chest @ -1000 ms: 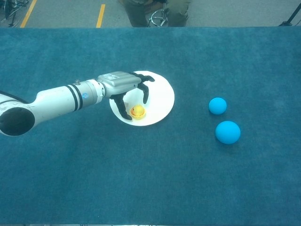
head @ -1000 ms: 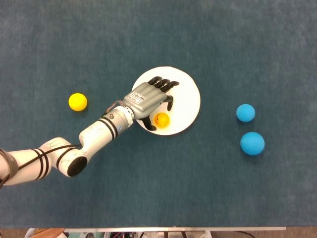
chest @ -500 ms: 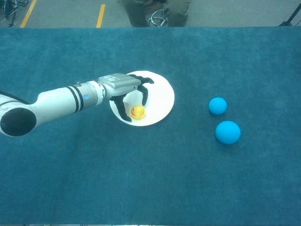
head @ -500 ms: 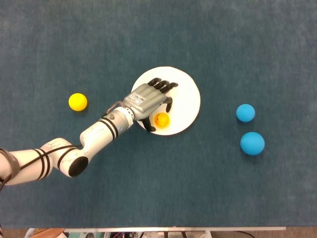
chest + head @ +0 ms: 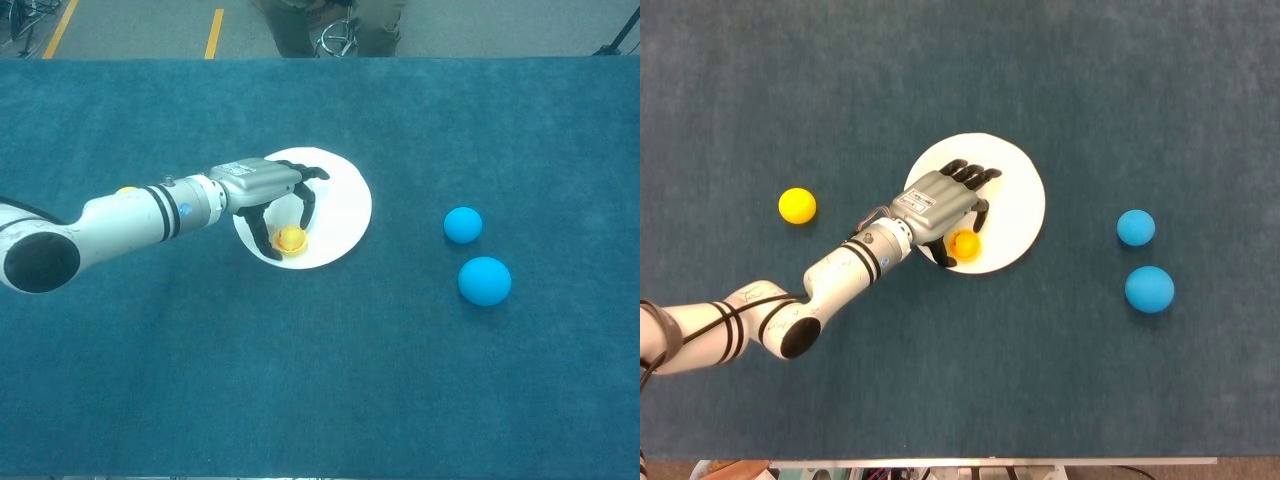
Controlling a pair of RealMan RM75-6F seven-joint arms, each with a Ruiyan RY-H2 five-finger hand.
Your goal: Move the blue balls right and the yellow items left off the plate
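Left hand hovers over the white plate with fingers curled loosely around the small yellow thing, not clearly gripping it yet.

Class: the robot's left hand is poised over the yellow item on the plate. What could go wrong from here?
1. The yellow item looks round and lies near the plate rim; closing fingers may knock it off and away.
2. The left robot hand might drag the plate across the cloth.

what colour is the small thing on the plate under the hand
Yellow-orange; the small item sits on the white plate beneath the left hand, clearest in the head view.
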